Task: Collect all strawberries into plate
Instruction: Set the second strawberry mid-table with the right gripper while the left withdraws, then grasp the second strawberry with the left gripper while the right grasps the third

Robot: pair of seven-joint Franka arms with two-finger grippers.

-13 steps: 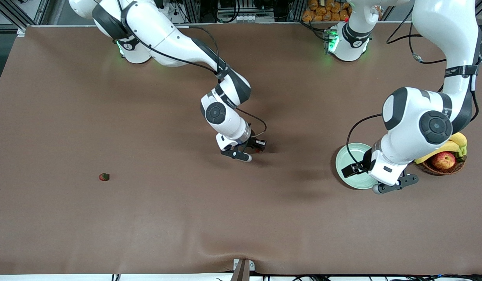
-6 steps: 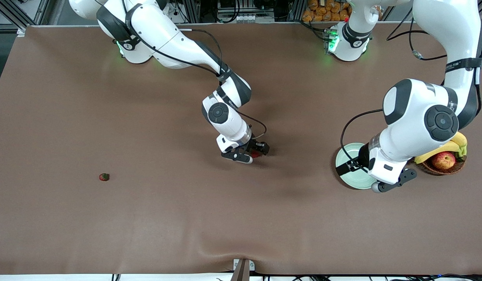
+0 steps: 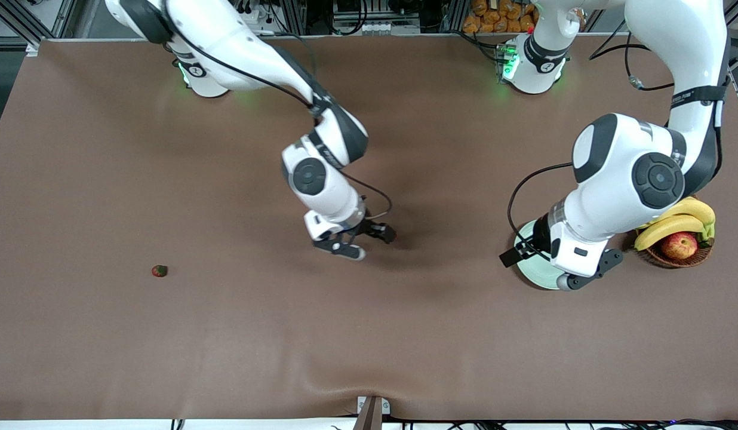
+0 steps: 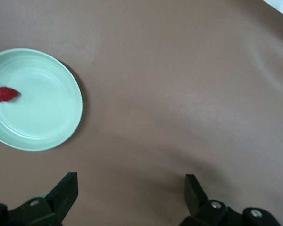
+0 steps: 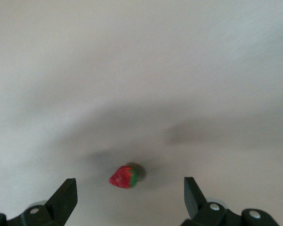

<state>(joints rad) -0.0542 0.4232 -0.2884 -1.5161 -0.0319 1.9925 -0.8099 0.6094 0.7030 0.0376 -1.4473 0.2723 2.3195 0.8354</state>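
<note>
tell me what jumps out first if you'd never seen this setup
The right gripper hangs open over mid-table, a strawberry lying on the brown cloth just under it. Toward the left arm's end, the open left gripper hovers by the mint-green plate, which holds one strawberry, next to a wicker basket of bananas and an apple. A third strawberry sits alone toward the right arm's end.
</note>
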